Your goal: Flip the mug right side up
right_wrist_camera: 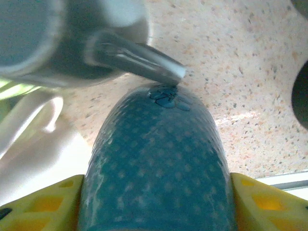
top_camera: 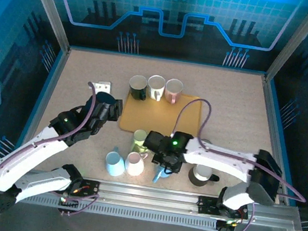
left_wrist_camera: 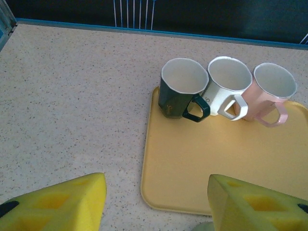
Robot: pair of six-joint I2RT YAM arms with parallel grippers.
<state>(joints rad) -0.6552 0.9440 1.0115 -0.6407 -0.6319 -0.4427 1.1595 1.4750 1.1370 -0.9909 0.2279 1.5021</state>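
Observation:
A blue dotted mug (right_wrist_camera: 159, 159) sits between the yellow pads (right_wrist_camera: 53, 202) of my right gripper (right_wrist_camera: 156, 195), and both pads press on its sides. Its mouth is hidden. In the top view the blue mug (top_camera: 160, 175) pokes out beneath the right gripper (top_camera: 164, 164) near the table's front edge. My left gripper (left_wrist_camera: 156, 192) stands open with nothing between its fingers, over the bare table beside the yellow tray (left_wrist_camera: 202, 163). From above, the left gripper (top_camera: 112, 109) hangs just left of the tray (top_camera: 188, 120).
Dark green (top_camera: 138, 87), white (top_camera: 155, 87) and pink (top_camera: 173, 90) mugs stand upright along the tray's back. A light blue mug (top_camera: 114, 163), a whitish mug (top_camera: 134, 163), a green mug (top_camera: 140, 140) and a dark mug (top_camera: 200, 174) crowd around the right gripper.

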